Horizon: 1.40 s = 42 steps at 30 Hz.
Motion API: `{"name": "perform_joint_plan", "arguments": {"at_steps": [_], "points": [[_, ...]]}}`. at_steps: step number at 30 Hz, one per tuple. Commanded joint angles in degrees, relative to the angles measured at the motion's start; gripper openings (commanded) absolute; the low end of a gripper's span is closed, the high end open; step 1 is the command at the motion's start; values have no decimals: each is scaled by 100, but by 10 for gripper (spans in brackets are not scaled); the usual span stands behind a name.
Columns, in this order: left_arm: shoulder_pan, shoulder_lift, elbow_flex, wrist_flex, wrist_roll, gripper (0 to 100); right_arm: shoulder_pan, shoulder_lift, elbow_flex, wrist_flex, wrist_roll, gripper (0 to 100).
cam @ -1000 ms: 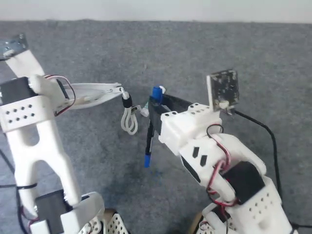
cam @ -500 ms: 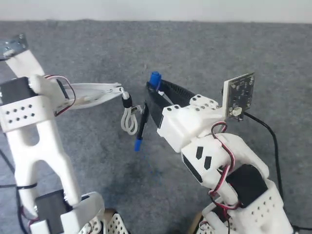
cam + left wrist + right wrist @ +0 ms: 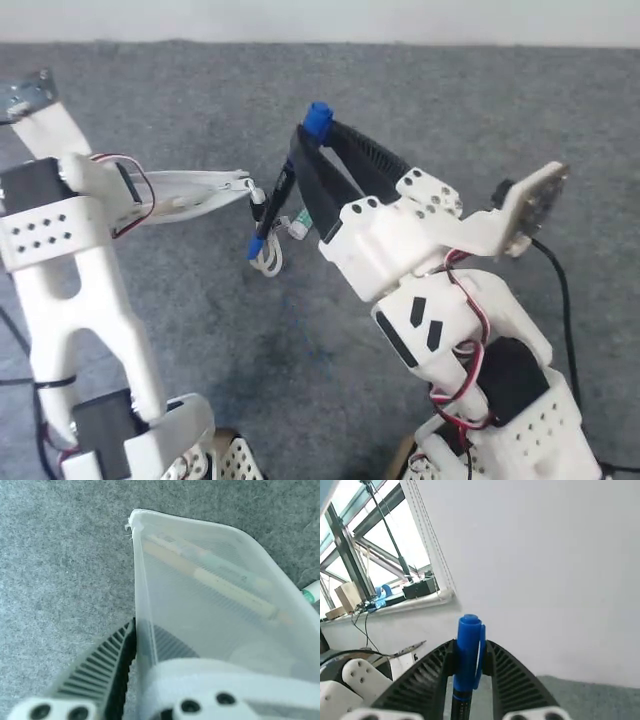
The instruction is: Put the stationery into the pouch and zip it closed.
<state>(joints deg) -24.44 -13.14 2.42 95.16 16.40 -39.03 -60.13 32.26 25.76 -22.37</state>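
Right hand (image 3: 317, 128) aloft, pen (image 3: 272, 213) seemingly tilted

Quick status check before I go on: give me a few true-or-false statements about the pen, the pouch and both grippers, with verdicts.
1. The right gripper is shut on a blue pen. True.
2. The blue pen lies flat on the table. False: it is held in the air, tilted, with its cap end up in the right gripper.
3. The left gripper grips the pouch. True.
4. The pouch is empty. False: the left wrist view shows a light-coloured pen lying inside it.
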Motion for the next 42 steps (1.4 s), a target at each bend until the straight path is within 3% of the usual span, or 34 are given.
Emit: {"name": "perform_joint_plan", "arguments": {"at_steps": [1,12,32,42], "points": [[44,0,-4,79,-44,10,-40,-31,-53,-514,-53,6],[44,9,4,79,-44,10,-488,1042,-53,-1631,-18,6],[35,-9,4,79,-44,10,-453,2879,-53,-3116,-18,6],[35,9,4,70,-44,10,-48,3538,237,-4127,-18,6]]}}
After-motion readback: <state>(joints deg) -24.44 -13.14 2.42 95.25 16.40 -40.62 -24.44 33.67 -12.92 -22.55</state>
